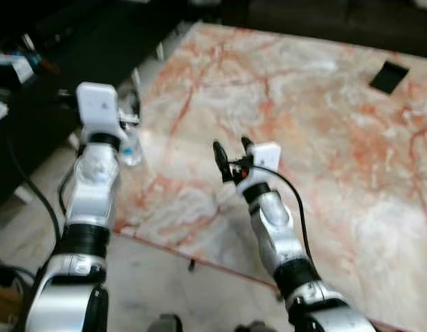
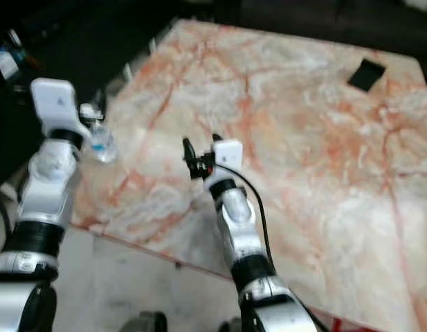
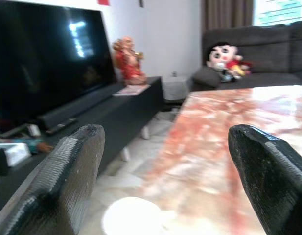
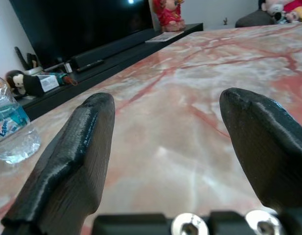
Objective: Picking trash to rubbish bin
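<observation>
We judge the step in hand to be the reach for the bottle, a small clear plastic one with a blue label, standing upright at the near left edge of the tabletop. To do it well, we should come down so the fingers straddle the body below the cap, not the cap itself, and close gently, since thin plastic will likely crumple and slip. So close to the edge, a sideways nudge could send it to the floor.

The left pincer sits right above the bottle: its fingers stand wide apart with nothing between them, and a white round shape low between them is probably the bottle's cap, though blur leaves us unsure. We see no contact yet.

The right pincer hovers over bare marble to the right of the bottle, well apart from it, also wide open and empty, its tips close above the tabletop but seemingly not touching. A dark flat object lies far across the tabletop from the bottle, near the opposite corner.
</observation>
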You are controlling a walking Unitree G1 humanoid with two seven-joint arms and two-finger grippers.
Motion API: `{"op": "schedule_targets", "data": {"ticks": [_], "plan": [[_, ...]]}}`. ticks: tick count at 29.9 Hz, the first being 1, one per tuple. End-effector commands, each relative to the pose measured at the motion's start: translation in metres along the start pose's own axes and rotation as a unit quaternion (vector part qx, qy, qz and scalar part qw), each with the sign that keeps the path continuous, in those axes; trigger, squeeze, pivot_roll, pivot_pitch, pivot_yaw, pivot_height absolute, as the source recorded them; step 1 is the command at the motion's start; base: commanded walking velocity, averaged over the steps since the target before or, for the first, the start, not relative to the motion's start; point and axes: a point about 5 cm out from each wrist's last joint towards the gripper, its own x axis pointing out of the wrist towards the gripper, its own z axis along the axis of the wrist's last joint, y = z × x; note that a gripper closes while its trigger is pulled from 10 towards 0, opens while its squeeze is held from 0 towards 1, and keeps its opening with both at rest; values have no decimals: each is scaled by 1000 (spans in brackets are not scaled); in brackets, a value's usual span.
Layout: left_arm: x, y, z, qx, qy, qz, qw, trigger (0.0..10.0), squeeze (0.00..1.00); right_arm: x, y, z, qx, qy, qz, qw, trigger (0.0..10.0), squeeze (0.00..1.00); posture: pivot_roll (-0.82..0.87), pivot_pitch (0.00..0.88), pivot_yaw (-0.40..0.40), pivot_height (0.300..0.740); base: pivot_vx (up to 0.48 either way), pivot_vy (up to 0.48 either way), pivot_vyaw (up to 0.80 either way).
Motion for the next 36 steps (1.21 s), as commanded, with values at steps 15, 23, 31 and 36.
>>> {"op": "schedule_targets", "data": {"ticks": [15, 23, 31, 36], "plan": [[12, 19, -9, -11, 39, 21, 999, 10000, 0, 1, 5, 1, 5, -3, 10, 1000, 10000, 0, 123, 176, -22, 740, 0, 0, 0], [16, 21, -6, -14, 32, 29, 999, 10000, 0, 0, 5, 1, 5, -2, 10, 1000, 10000, 0, 119, 176, -24, 740, 0, 0, 0], [20, 21, -3, -16, 22, 22, 999, 10000, 0, -1, 5, 1, 4, -2, 13, 1000, 10000, 0, 115, 183, -29, 740, 0, 0, 0], [23, 15, 4, -15, 5, 4, 1000, 10000, 0, -3, 5, 2, 3, -6, 12, 1000, 10000, 0, 107, 198, -33, 740, 0, 0, 0]]}}
